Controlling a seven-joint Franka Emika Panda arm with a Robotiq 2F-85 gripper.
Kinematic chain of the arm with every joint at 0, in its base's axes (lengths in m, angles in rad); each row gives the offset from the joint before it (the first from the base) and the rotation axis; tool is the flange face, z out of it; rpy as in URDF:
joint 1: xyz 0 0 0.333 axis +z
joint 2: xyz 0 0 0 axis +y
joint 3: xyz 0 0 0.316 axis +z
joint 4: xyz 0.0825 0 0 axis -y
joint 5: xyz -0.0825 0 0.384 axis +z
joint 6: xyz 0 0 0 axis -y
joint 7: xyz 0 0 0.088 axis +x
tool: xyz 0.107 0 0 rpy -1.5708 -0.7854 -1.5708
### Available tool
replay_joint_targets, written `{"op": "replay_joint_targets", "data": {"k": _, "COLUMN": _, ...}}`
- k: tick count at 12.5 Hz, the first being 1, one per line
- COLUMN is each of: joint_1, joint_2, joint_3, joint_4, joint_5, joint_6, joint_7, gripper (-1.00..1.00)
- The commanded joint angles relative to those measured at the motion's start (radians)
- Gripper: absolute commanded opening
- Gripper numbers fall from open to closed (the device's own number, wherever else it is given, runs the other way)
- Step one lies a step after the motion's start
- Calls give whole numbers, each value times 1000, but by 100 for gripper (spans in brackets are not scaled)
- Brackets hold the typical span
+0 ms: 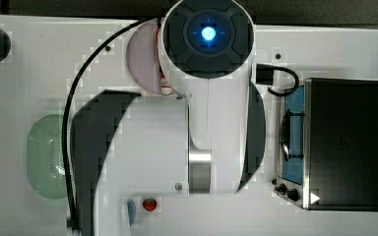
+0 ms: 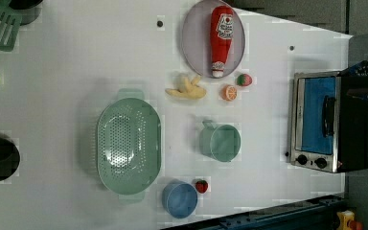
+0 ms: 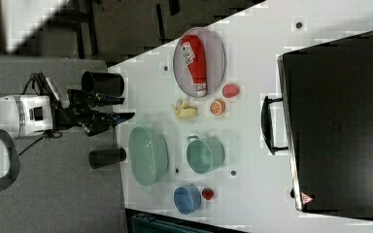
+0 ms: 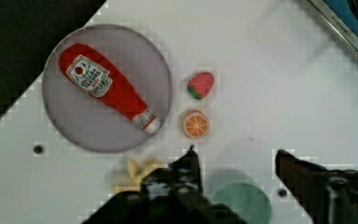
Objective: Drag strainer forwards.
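Your white tabletop (image 2: 76,57) carries the pale mint-green perforated plastic strainer (image 2: 129,146) — the black gripper (image 4: 235,161) hovers above, fingers apart, gripping nothing.

The arm (image 1: 197,113) is glossy white with dark grey joint covers and a silver band. A round dark cap on top carries a glowing blue light (image 1: 208,33). A black cable (image 1: 71,123) trails beside it. The fingers (image 4: 286,163) are black.
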Motion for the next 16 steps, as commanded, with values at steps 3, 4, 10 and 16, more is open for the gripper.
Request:
{"op": "replay_joint_targets", "data": {"k": 3, "joint_1": -86, "joint_2": -346, "joint_3": 65, "joint_4": -265, "joint_5": 38, "joint_6": -114, "joint_7": -14, "gripper": 99}}
{"op": "replay_joint_targets", "data": {"k": 4, "joint_1": -78, "joint_2": -335, "joint_3": 86, "joint_4": -280, "joint_5": 38, "joint_6": -112, "joint_7": -12, "gripper": 100}}
{"op": "replay_joint_targets", "data": {"k": 10, "joint_1": -28, "joint_2": -186, "joint_3": 300, "joint_4": -322, "joint_5": 39, "joint_6": 61, "joint_7": 170, "gripper": 100}}
{"op": "replay_joint_targets", "data": {"k": 16, "joint_1": -11, "joint_2": 53, "joint_3": 517, "joint_4": -323, "joint_5": 35, "joint_6": 308, "joint_7": 665, "gripper": 100}}
